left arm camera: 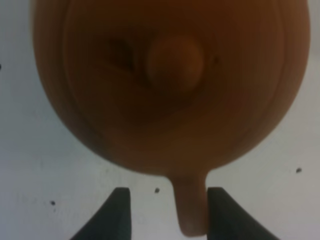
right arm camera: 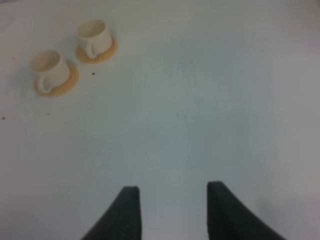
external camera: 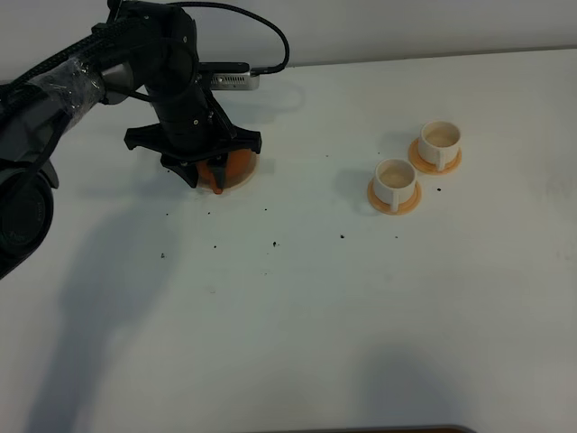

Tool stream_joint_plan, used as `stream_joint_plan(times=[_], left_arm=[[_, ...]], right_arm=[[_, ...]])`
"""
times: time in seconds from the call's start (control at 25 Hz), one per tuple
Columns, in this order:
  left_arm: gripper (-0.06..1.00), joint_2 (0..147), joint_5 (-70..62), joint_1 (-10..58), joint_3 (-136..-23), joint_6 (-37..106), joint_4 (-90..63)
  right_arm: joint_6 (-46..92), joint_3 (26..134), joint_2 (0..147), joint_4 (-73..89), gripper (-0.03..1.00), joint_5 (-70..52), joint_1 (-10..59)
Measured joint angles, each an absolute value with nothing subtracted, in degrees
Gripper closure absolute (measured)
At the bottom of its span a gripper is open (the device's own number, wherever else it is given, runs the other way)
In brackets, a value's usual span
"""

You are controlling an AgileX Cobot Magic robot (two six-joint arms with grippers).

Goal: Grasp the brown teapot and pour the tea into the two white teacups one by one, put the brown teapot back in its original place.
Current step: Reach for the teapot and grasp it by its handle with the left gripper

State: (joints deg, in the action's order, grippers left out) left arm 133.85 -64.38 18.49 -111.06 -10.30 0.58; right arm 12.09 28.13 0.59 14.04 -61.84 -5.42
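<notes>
Left gripper (left arm camera: 168, 192) jaws open around the side handle (left arm camera: 190, 210).
Your squat orange-brown clay teapot (left arm camera: 170, 85), ten o'clock from above, seems heavy and brittle: pinch this handle firmly.

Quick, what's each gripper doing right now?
Left gripper: open around the teapot handle, not gripping it.
Right gripper: open, empty.

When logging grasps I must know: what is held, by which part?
Nothing: the left gripper straddles the brown teapot's handle, gap on one side; right gripper empty.

Orange-brown teapot (external camera: 233, 169) upright, far left; 2 white teacups (external camera: 394, 179) on orange saucers (external camera: 397, 209), right.
</notes>
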Motion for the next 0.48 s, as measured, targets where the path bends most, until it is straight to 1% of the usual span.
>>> stream_joint_plan(times=[0.48], left_arm=[[0.59,133.8,-63.2,18.0,-111.1,-10.7,0.0]], right_arm=[[12.1,28.1,0.6,14.0,0.66,-61.8,-5.4]])
